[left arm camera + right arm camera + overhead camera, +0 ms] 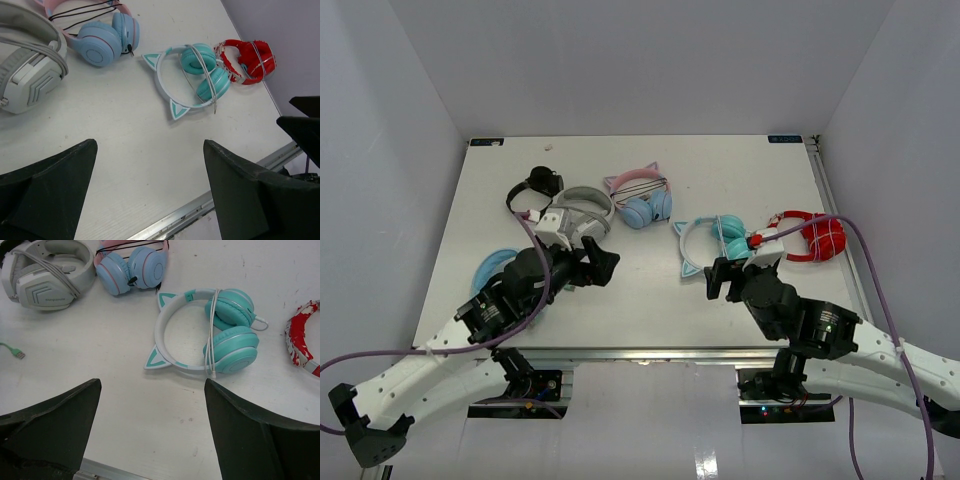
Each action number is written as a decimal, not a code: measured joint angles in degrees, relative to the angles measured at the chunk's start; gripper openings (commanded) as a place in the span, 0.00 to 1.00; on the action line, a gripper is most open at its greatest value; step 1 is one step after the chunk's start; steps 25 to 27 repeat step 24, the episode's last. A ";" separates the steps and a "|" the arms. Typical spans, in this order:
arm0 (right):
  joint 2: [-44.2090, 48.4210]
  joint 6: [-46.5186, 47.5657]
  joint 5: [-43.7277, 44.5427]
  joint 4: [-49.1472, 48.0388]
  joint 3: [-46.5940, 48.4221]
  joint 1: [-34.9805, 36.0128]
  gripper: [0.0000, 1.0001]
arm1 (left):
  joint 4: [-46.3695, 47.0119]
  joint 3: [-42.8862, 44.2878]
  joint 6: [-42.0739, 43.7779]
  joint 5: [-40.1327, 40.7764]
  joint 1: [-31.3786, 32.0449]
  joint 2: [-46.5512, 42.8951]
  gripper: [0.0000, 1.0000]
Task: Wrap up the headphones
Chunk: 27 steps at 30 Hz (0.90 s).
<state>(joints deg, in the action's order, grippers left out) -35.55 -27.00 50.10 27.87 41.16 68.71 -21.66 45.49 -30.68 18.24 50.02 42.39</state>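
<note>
The headphones (705, 240) lie flat on the white table, right of centre, with teal ear cups (230, 335) folded in and a white band carrying two teal cat ears. Their thin white cable (214, 330) is looped over the band and cups, and its plug end rests near the lower cup. My right gripper (720, 280) hovers just in front of them, open and empty (152, 382). My left gripper (603, 262) is farther left, also open with nothing between its fingers (150, 145); in its view the headphones (200, 75) lie ahead to the right.
Red headphones (815, 238) lie right beside the teal pair. A blue pair with a pink cat-ear band (642, 200), a grey-white headset (582, 210), a black pair (533, 188) and a light-blue pair (492, 268) lie to the left. The table's metal front rail (210, 197) runs close below both grippers.
</note>
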 measured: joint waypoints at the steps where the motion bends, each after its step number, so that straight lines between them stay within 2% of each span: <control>1: 0.06 -0.04 0.10 -0.30 -0.47 0.00 0.90 | 0.53 -1.81 -0.07 -0.62 0.06 -1.81 0.98; 5: -0.54 -0.03 0.13 -1.45 -1.00 -0.02 0.90 | 2.90 -6.14 -0.14 -0.91 0.38 -5.29 0.98; 14: -3.75 0.04 -0.08 -2.55 -1.00 0.00 0.90 | 7.49 -10.32 0.48 -1.28 0.46 -3.27 0.98; 27: -4.19 0.13 -0.38 -2.67 -1.00 0.00 0.90 | 10.15 -11.22 1.10 -2.47 0.46 -3.37 0.98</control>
